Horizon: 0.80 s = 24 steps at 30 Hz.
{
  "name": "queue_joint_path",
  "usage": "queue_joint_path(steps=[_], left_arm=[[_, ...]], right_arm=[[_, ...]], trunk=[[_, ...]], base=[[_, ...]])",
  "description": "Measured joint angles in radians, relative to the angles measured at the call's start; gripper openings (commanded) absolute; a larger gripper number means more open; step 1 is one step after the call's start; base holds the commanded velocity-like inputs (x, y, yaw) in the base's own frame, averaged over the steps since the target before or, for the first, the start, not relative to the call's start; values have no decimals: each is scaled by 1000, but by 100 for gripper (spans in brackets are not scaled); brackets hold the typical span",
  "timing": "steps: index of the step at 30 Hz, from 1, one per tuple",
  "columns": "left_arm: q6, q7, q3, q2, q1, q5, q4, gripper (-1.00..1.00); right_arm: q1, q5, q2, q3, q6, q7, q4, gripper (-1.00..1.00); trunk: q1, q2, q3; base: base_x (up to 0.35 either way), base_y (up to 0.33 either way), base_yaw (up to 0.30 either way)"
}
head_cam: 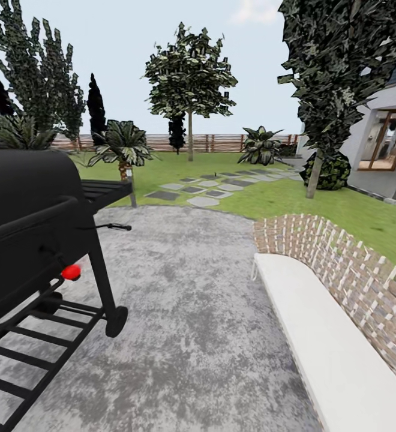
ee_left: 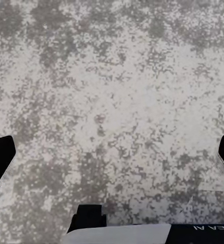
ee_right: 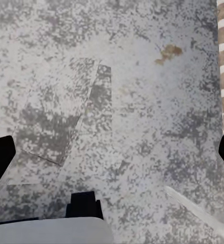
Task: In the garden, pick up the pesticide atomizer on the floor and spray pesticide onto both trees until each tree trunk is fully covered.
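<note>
Two end effectors, left and right, spread wide w/ nothing held, over grey paving. Atomizer unseen, location unknown. Likely light, slick plastic; grip body below trigger. One broad-canopy tree stands on lawn beyond.

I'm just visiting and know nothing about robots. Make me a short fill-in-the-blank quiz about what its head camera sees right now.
1. The big black barbecue grill has a small round knob coloured ____.
2. The low curved bench back on the right is built of ____.
3. Flat stepping stones cross the green ____.
4. Far off, behind the broad-leaved tree, runs a brown slatted wooden ____.

Missing words: red; wicker; lawn; fence
</note>
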Motion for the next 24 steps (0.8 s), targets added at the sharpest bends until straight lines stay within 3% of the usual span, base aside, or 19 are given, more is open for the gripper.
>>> queue_joint_path(steps=[6, 24], left_arm=[[0, 0, 0, 0, 0, -1, 0, 100], [2, 0, -1, 0, 0, -1, 0, 100]], right_arm=[[0, 0, 0, 0, 0, 0, 0, 100], [0, 0, 0, 0, 0, 0, 0, 100]], trunk=[[0, 0, 0], [0, 0, 0]], base=[[350, 0, -174], [350, 0, -8]])
